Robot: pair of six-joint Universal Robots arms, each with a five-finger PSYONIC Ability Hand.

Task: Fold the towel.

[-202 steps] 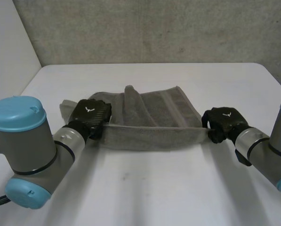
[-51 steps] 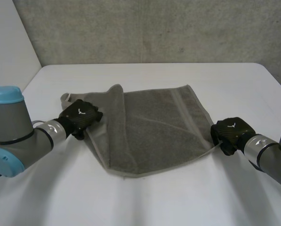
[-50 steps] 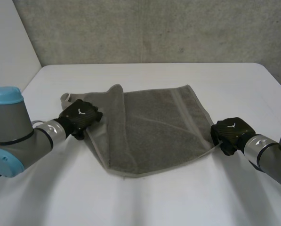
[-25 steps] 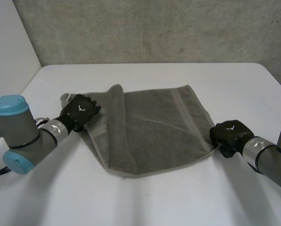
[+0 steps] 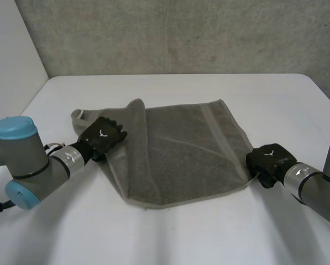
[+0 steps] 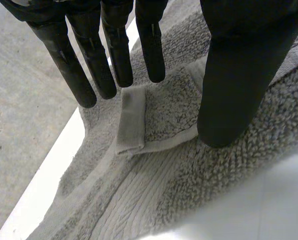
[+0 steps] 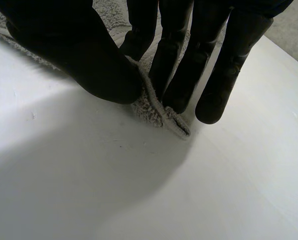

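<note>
The grey towel (image 5: 181, 149) lies spread on the white table (image 5: 181, 232), its left side bunched into a raised fold. My left hand (image 5: 102, 138) rests on the towel's left edge. In the left wrist view its fingers (image 6: 114, 55) are straight above a small turned-over corner (image 6: 139, 120), and its thumb tip touches the cloth (image 6: 168, 170) beside it. It is open. My right hand (image 5: 267, 160) sits at the towel's near right corner. There the thumb (image 7: 99, 65) and fingers pinch the corner's hem (image 7: 169, 121) just above the table.
A grey wall (image 5: 181, 33) runs behind the table's far edge. Bare white table lies in front of the towel and to its right. The left table edge (image 5: 35, 94) slants close to my left arm.
Four seconds ago the towel hung stretched between both hands; now it lies flat. Over the last second my left hand shifted a little toward the near side on the left edge; the right hand barely moved.
</note>
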